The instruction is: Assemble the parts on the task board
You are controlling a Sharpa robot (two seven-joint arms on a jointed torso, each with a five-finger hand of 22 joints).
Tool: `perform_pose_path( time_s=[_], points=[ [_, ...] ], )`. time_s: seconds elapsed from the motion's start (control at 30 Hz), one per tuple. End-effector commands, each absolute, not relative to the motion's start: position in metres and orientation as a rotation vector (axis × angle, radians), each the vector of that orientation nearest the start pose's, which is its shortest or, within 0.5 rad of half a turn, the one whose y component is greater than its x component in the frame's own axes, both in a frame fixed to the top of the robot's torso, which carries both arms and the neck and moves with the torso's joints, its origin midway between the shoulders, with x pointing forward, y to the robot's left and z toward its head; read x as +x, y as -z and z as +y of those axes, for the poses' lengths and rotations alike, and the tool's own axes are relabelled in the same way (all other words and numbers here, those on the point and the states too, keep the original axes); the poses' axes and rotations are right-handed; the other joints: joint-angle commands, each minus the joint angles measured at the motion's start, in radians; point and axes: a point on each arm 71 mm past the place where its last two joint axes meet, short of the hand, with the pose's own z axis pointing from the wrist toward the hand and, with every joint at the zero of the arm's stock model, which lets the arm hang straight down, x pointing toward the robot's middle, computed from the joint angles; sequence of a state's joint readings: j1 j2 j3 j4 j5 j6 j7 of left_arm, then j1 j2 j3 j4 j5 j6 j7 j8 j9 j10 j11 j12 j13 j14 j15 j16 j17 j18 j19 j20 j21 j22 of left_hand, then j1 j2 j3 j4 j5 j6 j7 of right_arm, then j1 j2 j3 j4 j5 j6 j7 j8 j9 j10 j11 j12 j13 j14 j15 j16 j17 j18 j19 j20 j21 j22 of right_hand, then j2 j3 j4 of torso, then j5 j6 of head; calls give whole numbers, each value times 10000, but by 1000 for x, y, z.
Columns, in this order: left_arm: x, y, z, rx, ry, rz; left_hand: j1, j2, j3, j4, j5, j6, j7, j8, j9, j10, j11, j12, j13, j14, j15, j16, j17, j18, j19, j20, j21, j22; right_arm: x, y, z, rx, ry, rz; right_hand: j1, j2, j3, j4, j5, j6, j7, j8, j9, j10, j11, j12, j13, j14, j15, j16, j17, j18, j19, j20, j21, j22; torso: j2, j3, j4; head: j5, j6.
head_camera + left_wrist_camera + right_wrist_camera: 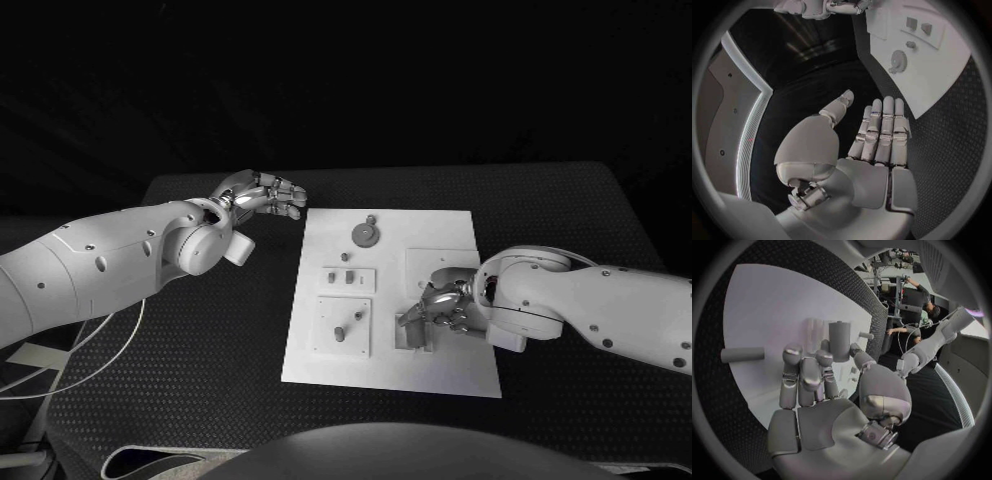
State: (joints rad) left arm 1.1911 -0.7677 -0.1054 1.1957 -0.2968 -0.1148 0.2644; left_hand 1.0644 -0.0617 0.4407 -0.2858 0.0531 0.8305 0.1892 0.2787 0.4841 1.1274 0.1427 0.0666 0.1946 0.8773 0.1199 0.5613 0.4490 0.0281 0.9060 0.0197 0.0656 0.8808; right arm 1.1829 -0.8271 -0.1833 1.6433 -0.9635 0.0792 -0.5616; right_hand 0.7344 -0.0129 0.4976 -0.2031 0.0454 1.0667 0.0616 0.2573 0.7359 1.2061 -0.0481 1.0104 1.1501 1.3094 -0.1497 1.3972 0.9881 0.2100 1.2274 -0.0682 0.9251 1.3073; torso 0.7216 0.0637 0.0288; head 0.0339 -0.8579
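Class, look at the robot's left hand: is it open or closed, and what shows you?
Open. In the left wrist view, the left robot hand has straight fingers extended, its palm is bare, and it hovers beside the task board.

Task board (433,235): white, lower centre of head frame. Table (216,340): black w/ fine dotted mesh texture. Gear-shaped part (368,234), upper part of board: grey. Peg part (840,340): grey cylinder. Both arms white; left hand (264,193) & right hand (440,305): silver, metallic sheen.

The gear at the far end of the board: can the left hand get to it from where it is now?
Probably yes. The left hand hovers open beside the board's far corner, and nothing stands between it and the gear.
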Motion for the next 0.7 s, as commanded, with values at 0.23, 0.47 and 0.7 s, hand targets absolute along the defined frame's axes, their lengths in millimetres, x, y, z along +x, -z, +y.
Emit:
perform_pose_path(
  time_s=[0.23, 0.47, 0.7],
  points=[
    [527, 229, 259, -8870, 12868, 17019, 8, -5, -63, -1, -19, -12, 29, 59, -9, -28, 19, 20, -19, 68, 24, -69, 24, 114, 9, 39, 50, -17, 416, 277, -181, 1771, -4564, 25309, -168, -168, 701, -561, 33, 108, 10, -7, 21, 76, -8, -22, -6, -23, -47, 51, -37, 518, 81, -30, 40, 144, 3, 3, -1, -3, -14],
    [527, 229, 259, -8870, 12871, 17027, 8, -6, -63, -1, -19, -12, 29, 59, -10, -29, 19, 20, -20, 68, 24, -73, 29, 114, 10, 39, 51, -19, 415, 278, -180, 1729, -4575, 25349, -525, -897, 925, 60, 33, 122, -1, -56, 46, 83, -19, -42, -7, -29, -60, 62, -89, 518, 106, -76, 10, 122, 3, 6, 4, 2, -30],
    [527, 229, 259, -8871, 12872, 17030, 7, -7, -63, -1, -19, -13, 29, 59, -11, -29, 19, 20, -21, 69, 24, -76, 32, 113, 10, 39, 51, -20, 414, 278, -179, 1622, -4568, 25456, -565, -1435, 1226, 606, 34, 110, 2, -98, 87, 75, -18, -54, 1, -55, -61, 58, -173, 518, 127, -113, 6, 127, 1, 3, -1, 21, -68]
  ],
)
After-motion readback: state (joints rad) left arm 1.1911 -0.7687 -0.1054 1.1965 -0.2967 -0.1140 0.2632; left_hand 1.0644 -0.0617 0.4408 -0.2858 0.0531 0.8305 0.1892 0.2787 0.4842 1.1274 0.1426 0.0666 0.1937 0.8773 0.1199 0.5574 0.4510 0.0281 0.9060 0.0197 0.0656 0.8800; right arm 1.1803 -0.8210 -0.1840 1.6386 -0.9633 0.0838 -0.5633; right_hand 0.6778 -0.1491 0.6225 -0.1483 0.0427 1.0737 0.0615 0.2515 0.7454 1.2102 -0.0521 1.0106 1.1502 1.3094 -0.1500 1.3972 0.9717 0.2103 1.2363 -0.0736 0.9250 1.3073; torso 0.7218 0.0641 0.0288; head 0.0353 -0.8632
